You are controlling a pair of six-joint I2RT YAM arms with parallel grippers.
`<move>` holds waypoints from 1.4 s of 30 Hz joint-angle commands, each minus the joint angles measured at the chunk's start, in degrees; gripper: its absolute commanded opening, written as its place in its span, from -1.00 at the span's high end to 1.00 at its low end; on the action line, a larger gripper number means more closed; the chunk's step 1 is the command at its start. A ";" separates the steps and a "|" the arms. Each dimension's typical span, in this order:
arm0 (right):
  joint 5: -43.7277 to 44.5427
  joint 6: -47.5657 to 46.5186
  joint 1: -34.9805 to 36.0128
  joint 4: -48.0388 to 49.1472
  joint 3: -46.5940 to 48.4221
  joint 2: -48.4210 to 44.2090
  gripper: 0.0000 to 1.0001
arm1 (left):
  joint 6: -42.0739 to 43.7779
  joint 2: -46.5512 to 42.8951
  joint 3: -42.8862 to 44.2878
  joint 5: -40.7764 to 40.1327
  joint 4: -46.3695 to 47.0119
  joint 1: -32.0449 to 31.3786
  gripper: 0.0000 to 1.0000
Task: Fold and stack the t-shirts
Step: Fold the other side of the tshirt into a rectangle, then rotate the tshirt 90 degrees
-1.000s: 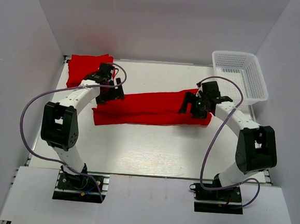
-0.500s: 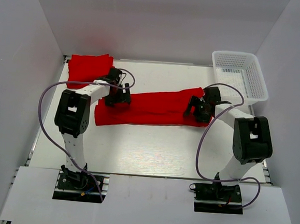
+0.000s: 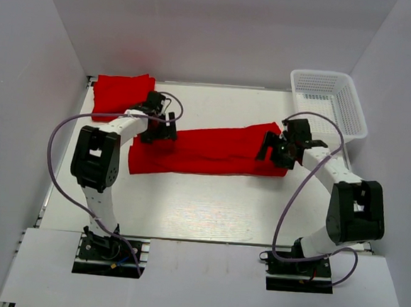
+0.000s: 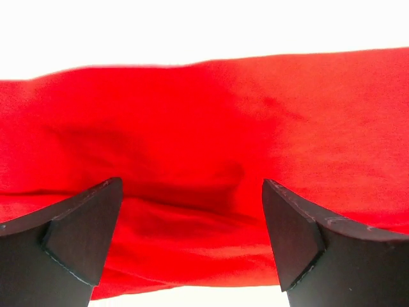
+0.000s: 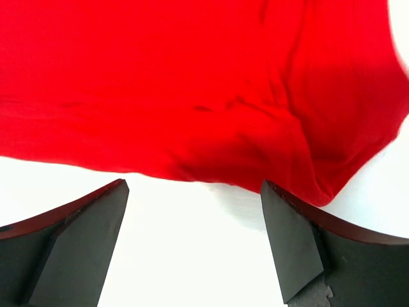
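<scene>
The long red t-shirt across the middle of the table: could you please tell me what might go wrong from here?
1. The left pincer is open over the long t-shirt, which lies in layers there. It may pinch only the top layer, so the fold could spill open.
2. In the right wrist view, the right pincer sits at the cloth's edge, mostly over bare table. Closing there may miss the cloth.

The long t-shirt (image 3: 206, 150) and the folded t-shirt (image 3: 120, 93) are soft, matt red cloth with gentle creases, the basket (image 3: 329, 98) is white plastic mesh, the table (image 3: 201, 203) looks smooth and white, perhaps painted board, and the left gripper (image 4: 192, 185) has matt black fingers (image 4: 80, 240) with faintly scuffed faces.
</scene>
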 commanded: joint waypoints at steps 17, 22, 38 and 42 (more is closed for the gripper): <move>-5.02 -1.55 0.03 0.25 11.01 7.48 -0.80 | -0.55 -16.71 -5.10 -6.11 -5.10 0.00 -1.00; -4.94 -1.55 -0.06 1.91 9.86 10.21 -0.80 | -1.69 -19.79 -7.66 -8.04 -7.48 0.00 -1.00; -0.90 0.20 0.38 1.39 11.44 18.64 -0.80 | -2.83 -9.96 -11.96 -3.47 -0.45 0.09 -1.00; 4.53 1.26 0.38 -1.15 15.57 22.51 -0.80 | -4.93 -8.37 -16.96 -1.99 0.17 0.09 -1.00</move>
